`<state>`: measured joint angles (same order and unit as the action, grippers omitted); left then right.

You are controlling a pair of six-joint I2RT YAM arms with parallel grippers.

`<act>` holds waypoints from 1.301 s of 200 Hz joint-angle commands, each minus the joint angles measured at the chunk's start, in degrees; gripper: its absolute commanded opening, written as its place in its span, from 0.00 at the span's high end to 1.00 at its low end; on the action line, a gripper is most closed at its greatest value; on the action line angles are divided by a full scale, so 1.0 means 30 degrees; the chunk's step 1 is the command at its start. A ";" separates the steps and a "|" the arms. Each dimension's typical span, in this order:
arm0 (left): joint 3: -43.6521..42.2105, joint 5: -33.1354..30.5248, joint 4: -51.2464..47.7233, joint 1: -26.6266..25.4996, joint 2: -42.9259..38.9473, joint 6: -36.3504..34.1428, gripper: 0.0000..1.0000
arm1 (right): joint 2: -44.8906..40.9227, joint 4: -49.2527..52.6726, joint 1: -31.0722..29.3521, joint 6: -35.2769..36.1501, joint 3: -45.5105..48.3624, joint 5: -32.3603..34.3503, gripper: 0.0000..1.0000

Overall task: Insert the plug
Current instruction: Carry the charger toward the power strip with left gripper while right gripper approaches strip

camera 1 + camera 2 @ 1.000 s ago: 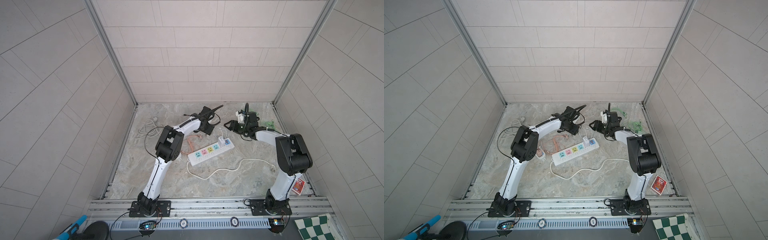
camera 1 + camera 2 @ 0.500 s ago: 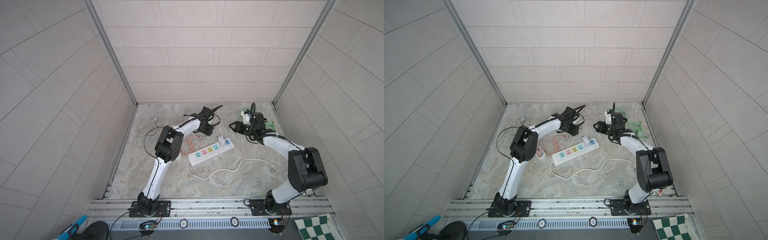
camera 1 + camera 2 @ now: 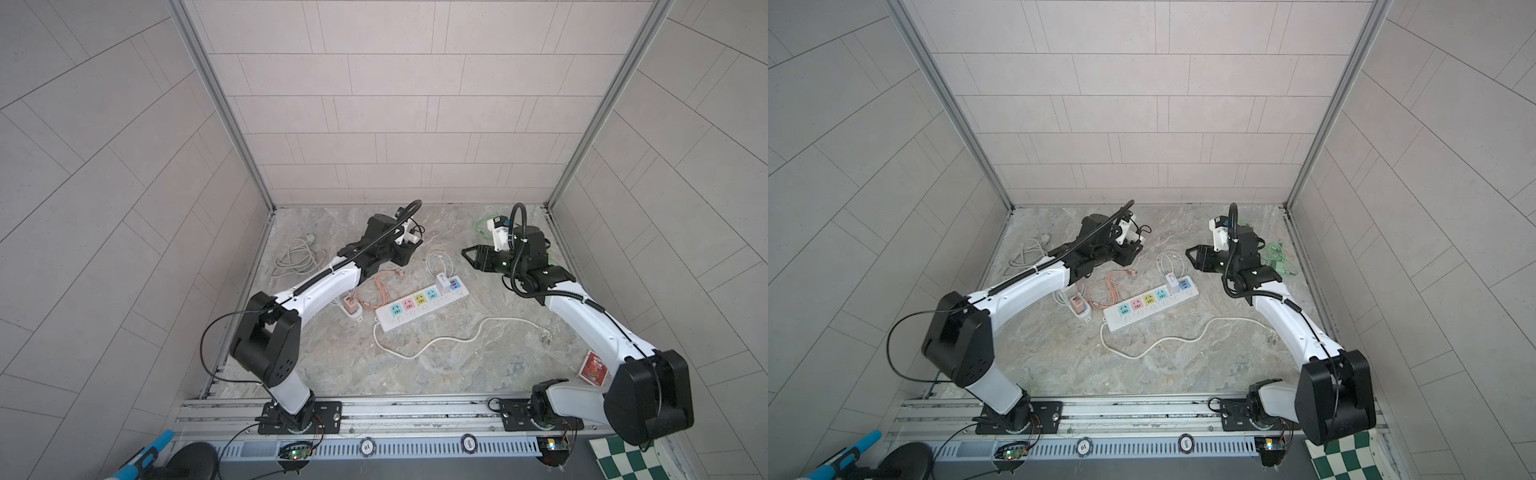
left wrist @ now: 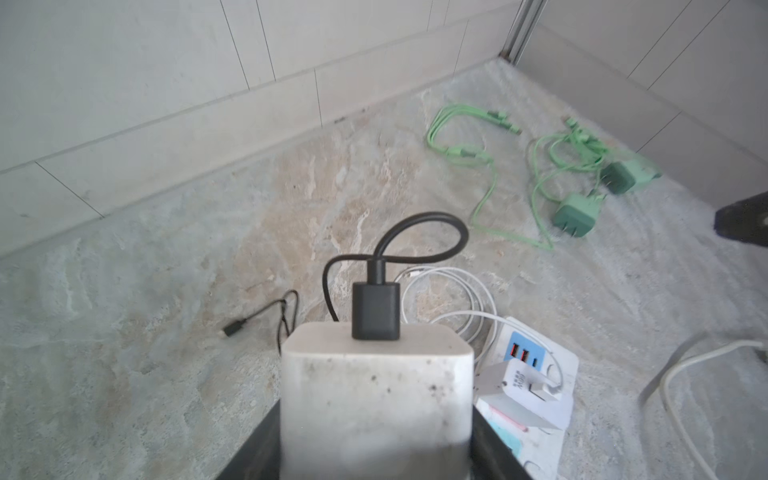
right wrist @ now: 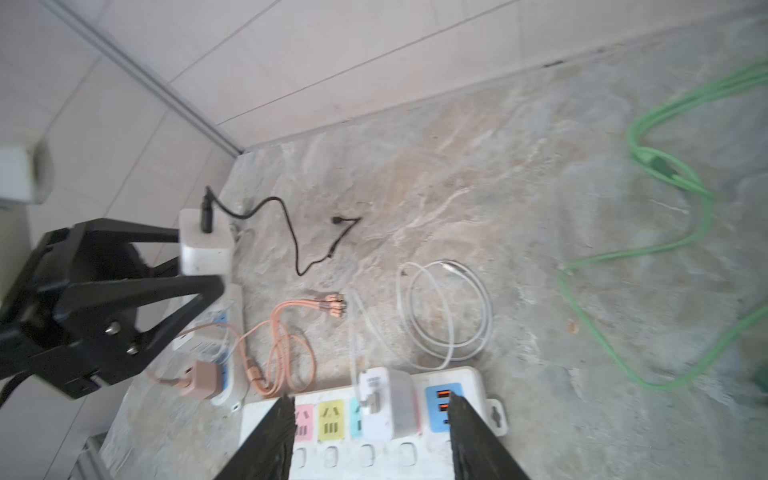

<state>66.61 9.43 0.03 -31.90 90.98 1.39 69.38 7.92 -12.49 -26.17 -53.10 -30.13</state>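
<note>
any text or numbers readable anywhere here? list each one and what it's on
"10": on a round chip near the front edge in both top views.
"500": on the second chip to its right.
Plugged-in white charger on the power strip: grey print on its label, too blurred to read.
Red box on the floor by the right arm: print too small to read.
No other text is legible.

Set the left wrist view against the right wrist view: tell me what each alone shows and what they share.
Left wrist alone: two green adapters, clearly. Right wrist alone: the left gripper seen from outside, pink adapter, orange cable. Shared: white charger in the left gripper, its black cable, white coiled cable, power strip, green cable.
</note>
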 commanded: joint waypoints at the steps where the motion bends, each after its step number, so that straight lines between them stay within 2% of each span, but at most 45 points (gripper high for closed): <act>1: -0.2372 0.0747 0.4233 -0.0003 -0.0994 -0.0393 0.76 | -0.1088 -0.0533 -0.0992 -0.0898 0.0547 -0.1710 0.41; 22: -0.4422 0.1895 0.6464 -0.0006 -0.1791 -0.0499 0.76 | -0.0923 -0.1299 -0.2097 -0.1813 0.0657 -0.2118 0.41; 51: -0.7565 0.3369 1.1243 -0.0031 -0.2596 -0.0846 0.77 | 0.0368 -0.2593 -0.3422 -0.2648 0.0362 -0.2320 0.42; 70: -0.8530 0.4018 1.2599 -0.0026 -0.2740 -0.1100 0.78 | 0.1673 -0.3030 -0.3903 -0.3009 -0.0257 -0.2289 0.46; 86: -0.8757 0.4187 1.2675 -0.0022 -0.2767 -0.1262 0.79 | 0.2918 -0.3599 -0.4108 -0.3474 -0.0797 -0.2847 0.56; 95: -0.8872 0.4257 1.2704 -0.0027 -0.2759 -0.1359 0.79 | 0.3577 -0.3637 -0.4315 -0.3623 -0.1192 -0.3095 0.57; 148: -0.9406 0.4423 1.3122 -0.0031 -0.2776 -0.1522 0.79 | 0.5324 -0.3668 -0.5239 -0.3521 -0.2387 -0.2965 0.56; 171: -0.9576 0.4739 1.3538 -0.0032 -0.2675 -0.1488 0.80 | 0.6074 -0.3416 -0.5350 -0.3429 -0.3078 -0.3023 0.51; 195: -0.9768 0.5085 1.3929 -0.0045 -0.2633 -0.1488 0.81 | 0.6815 -0.3063 -0.5386 -0.3273 -0.3647 -0.3132 0.51; 260: -0.9848 0.5966 1.4466 -0.0104 -0.2415 -0.1510 0.82 | 0.7355 -0.2681 -0.5625 -0.2830 -0.4086 -0.3371 0.50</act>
<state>37.36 25.10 38.52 -31.94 84.14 -2.44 91.29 -0.93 -28.67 -35.99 -64.07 -39.22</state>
